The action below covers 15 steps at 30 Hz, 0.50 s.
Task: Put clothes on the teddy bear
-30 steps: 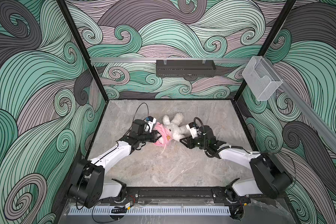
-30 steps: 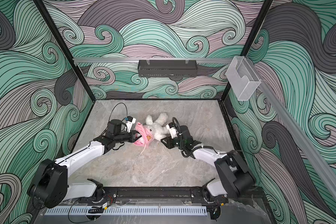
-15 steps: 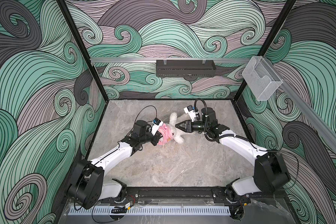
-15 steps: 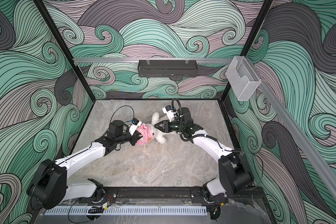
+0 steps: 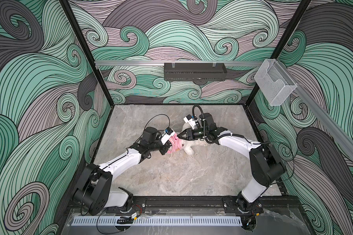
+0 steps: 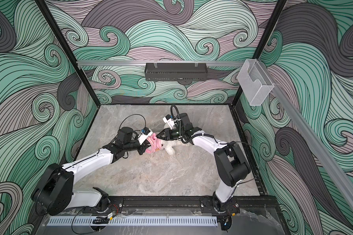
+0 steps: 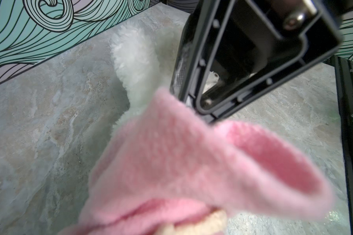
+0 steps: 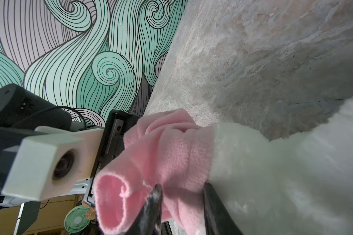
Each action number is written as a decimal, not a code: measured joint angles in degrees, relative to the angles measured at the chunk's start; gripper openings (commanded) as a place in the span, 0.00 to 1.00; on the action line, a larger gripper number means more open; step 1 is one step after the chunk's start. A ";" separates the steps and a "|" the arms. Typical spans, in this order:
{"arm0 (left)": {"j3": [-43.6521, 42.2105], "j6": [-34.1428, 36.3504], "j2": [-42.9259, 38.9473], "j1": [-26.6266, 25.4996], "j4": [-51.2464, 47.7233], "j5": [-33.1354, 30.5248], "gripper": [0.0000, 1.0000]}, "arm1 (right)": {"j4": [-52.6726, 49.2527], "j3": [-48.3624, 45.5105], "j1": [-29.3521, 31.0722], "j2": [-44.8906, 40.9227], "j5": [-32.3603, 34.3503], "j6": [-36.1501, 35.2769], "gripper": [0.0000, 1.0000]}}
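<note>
**Item 1. Teddy bear (image 5: 189, 147).** You find it lying on the table (image 5: 171, 179), a little toward 12 o'clock of centre in both top views. White limbs poke out at 12 and 5 o'clock. Its 9 o'clock end is buried in cloth, and what lies under there is hidden.

**Item 2. Pink shirt (image 5: 174, 143).** It is bunched and wrinkled over that 9 o'clock end, not pulled down. One sleeve (image 8: 110, 203) gapes empty. By my reading no limb is through it yet, so the dressing is at an early stage.

**Item 3. Left gripper (image 5: 168, 147).** It comes in from 8 o'clock, pressed together on the shirt's 9 o'clock edge. It likely serves as your anchor, to hold the opening stretched away from the bear.

**Item 4. Right gripper (image 5: 179, 139).** It reaches in from 3 o'clock across the bear's body. Its jaws are still part open over the shirt right at the fur line, as the right wrist view shows. That placement suits dragging the hem toward 3 o'clock over the plush.

**Handling note.** Fleece and fur both give. If you pull the two ends unevenly, you may roll the bear rather than clothe it.
</note>
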 measured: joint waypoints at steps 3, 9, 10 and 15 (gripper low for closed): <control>0.00 0.20 0.22 -0.22 -0.44 -0.20 0.00 | -0.66 0.00 0.11 0.07 0.55 -0.09 0.35; 0.00 0.20 0.22 -1.18 -0.48 -1.03 0.00 | -3.45 -0.50 0.15 -1.25 3.17 -2.03 0.35; 0.00 0.20 0.22 -1.38 -0.48 -1.05 0.00 | -3.87 -0.79 0.15 -1.86 3.30 -2.03 0.35; 0.07 0.20 0.37 -1.55 -0.55 -1.11 0.00 | -3.54 -0.96 1.25 -2.03 3.82 -1.51 0.27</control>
